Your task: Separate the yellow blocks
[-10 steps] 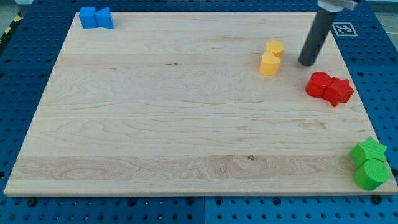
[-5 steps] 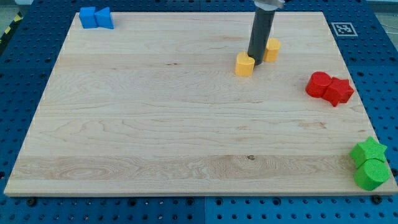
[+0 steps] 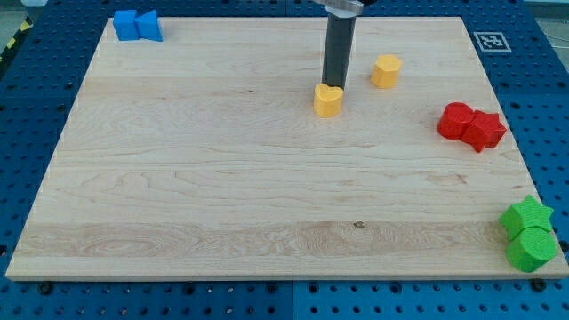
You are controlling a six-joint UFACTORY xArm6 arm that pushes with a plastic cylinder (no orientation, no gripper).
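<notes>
The surface (image 3: 222, 178) is a pale wood board, and it sits on a blue base with holes (image 3: 27, 133).

There is no claw here, so there is nothing to open, close or hold. The arm ends in a dark rod (image 3: 337, 49) that stands straight up. My tip (image 3: 334, 86) is at the rod's low end. It touches the top back edge of the yellow heart (image 3: 328, 100). From the heart, my tip is at about 1 o'clock, right up against it.

There are 2 yellow blocks. The yellow heart is a bit above the middle of the surface. The yellow block (image 3: 386, 71) is at about 2 o'clock from the heart. Its shape is hard to make out; it looks like it has many sides. The 2 are apart, with bare wood between them. My tip is at about 8 o'clock from the yellow block and does not touch it.

The 2 red blocks (image 3: 471, 126) touch each other near the view's right edge, at about 4 o'clock from the yellow block.

The green star (image 3: 525, 216) and the green round block (image 3: 532, 249) touch at the view's bottom right corner. The star is at 12 o'clock from the round one.

The 2 blue blocks (image 3: 137, 26) touch each other at the view's top left corner.

A black and white tag (image 3: 490, 41) is at the top right corner.
</notes>
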